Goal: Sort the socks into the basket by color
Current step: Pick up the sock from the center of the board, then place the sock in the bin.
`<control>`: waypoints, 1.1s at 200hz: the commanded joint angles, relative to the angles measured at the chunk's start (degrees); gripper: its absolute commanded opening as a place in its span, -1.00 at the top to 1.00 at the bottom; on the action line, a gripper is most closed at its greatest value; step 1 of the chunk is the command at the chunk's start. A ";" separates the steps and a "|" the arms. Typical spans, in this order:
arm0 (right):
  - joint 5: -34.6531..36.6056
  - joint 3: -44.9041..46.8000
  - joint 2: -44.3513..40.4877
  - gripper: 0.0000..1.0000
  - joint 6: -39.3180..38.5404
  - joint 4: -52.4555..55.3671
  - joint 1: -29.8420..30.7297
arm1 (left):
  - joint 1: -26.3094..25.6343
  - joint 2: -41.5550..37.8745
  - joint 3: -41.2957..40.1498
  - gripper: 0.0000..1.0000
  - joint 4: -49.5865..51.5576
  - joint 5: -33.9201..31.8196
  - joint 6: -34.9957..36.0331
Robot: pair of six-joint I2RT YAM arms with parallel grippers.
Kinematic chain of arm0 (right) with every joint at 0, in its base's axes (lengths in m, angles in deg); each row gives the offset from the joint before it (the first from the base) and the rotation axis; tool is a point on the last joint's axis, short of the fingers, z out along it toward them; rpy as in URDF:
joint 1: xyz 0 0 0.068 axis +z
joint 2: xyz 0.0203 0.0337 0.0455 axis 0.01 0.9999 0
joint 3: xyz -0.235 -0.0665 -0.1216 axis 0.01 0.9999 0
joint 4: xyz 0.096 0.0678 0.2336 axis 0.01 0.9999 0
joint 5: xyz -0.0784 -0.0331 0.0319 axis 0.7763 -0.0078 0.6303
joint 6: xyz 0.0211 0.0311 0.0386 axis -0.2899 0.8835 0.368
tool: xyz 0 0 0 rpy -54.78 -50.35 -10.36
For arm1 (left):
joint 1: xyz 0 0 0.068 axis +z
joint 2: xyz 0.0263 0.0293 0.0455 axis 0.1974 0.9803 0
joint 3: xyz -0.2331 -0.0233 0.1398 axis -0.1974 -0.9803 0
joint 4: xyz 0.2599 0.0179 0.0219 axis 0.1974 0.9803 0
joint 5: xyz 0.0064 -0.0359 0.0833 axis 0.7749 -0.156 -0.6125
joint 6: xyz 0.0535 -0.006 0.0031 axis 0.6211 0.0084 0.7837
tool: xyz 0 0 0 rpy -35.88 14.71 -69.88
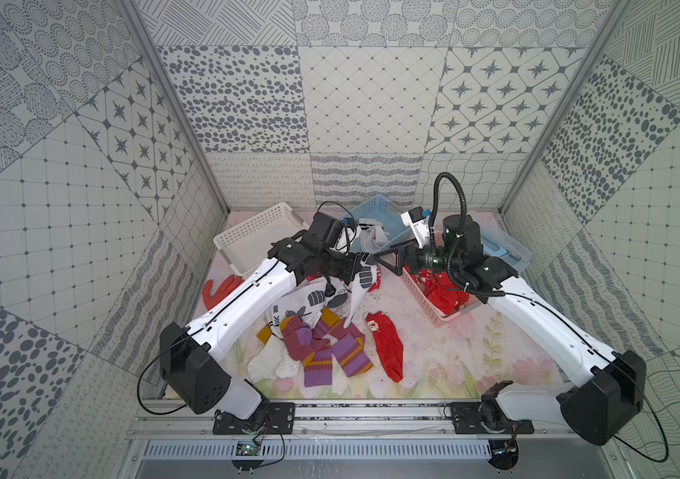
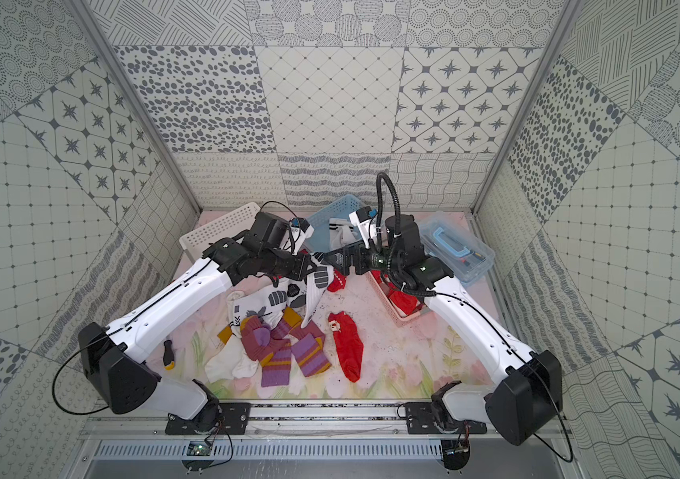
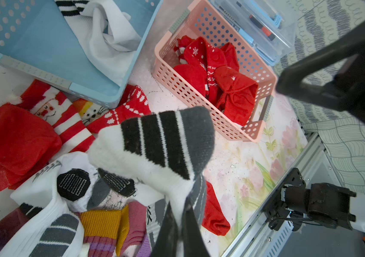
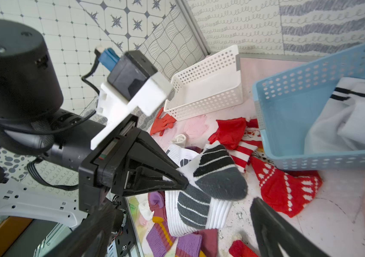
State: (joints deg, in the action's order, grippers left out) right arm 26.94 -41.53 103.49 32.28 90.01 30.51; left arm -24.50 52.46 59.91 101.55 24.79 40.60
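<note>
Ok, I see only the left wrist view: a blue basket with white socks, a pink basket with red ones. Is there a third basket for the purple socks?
Observer: Yes, a white basket stands at the back left, beside the blue basket; no sock is visible in it.
Operator: And is the right tool free to help?
Observer: Its jaws stand open and hold nothing; the right tool points at the striped sock that hangs from the left tool.

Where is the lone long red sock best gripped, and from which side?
Take the red sock at its middle, likely from straight above, closing across its narrow width: it lies flat, stretched out, with nothing on it.
</note>
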 commanded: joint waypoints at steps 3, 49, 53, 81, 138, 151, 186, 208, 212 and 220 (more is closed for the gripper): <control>-0.33 0.24 2.21 -0.96 -3.11 -5.24 1.77 | 3.06 -2.59 0.51 1.00 0.22 11.90 3.08; 2.50 -2.04 6.58 -0.96 -7.30 -5.19 5.29 | 6.39 -4.23 0.06 1.00 -2.83 19.29 0.59; 2.78 -2.10 6.85 -0.96 -7.43 -5.33 5.50 | 6.74 -4.28 -0.04 1.00 -3.28 19.86 0.29; 3.90 -1.97 8.86 -0.96 -7.07 -7.77 6.66 | 8.30 -5.00 -1.30 1.00 -7.35 23.32 -2.09; 2.31 -4.63 12.86 -0.43 -5.66 -10.69 8.23 | 9.25 -4.75 -1.92 1.00 -10.42 26.10 -4.68; 2.09 -5.36 13.54 0.06 -5.17 -10.70 8.26 | 9.33 -4.93 -2.40 1.00 -10.86 25.71 -4.95; 2.59 -6.41 13.68 1.00 -4.80 -9.90 8.04 | 9.55 -5.63 -3.63 0.88 -11.09 22.92 -6.09; 2.86 -9.05 15.22 1.00 -4.19 -7.31 7.31 | 10.19 -6.62 -4.37 0.41 -10.84 19.24 -7.36; 2.90 -9.45 15.53 1.00 -3.84 -7.18 7.07 | 10.36 -6.86 -4.56 0.29 -10.70 18.64 -7.55; 3.54 -10.40 16.31 1.00 -2.99 -6.58 6.46 | 10.64 -7.30 -4.75 0.11 -10.32 16.90 -7.82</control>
State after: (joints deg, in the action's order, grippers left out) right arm 28.41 -47.78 117.67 27.88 84.65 38.66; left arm -14.88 46.95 56.19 91.91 43.50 35.44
